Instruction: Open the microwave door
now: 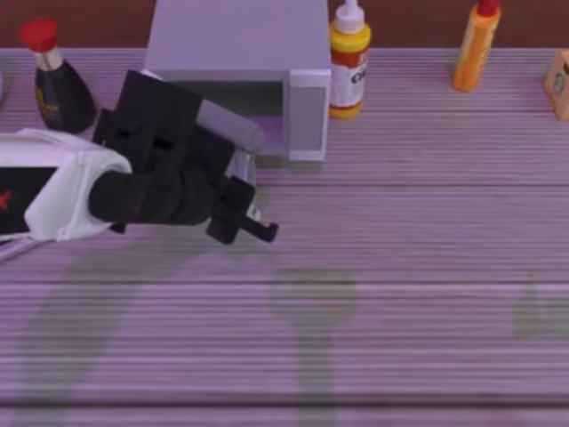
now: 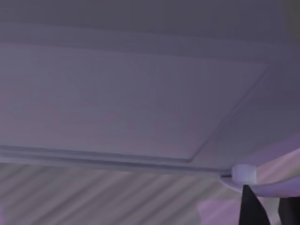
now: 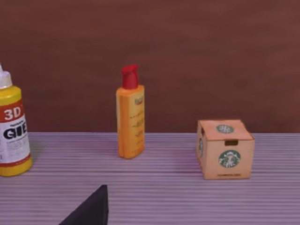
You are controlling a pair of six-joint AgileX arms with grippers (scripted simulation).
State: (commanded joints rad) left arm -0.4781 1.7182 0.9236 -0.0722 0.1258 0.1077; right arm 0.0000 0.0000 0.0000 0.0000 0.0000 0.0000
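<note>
The pale grey-white microwave (image 1: 236,36) stands at the back of the table, left of centre, with its control strip (image 1: 307,116) on the right front. The microwave door (image 1: 236,129) is swung outward to the left, and the dark cavity (image 1: 240,93) shows behind it. My left gripper (image 1: 253,218) is at the door's free edge, shut on it. In the left wrist view the door panel (image 2: 117,103) fills the picture, with dark fingers (image 2: 253,208) beside a small white knob (image 2: 244,173). My right arm is outside the top view; only a dark gripper tip (image 3: 91,211) shows.
A dark soy sauce bottle (image 1: 58,80) stands left of the microwave. A yellow glue bottle (image 1: 348,62) stands right beside it. Farther right are an orange bottle (image 1: 476,44) and a small cardboard box (image 1: 560,84).
</note>
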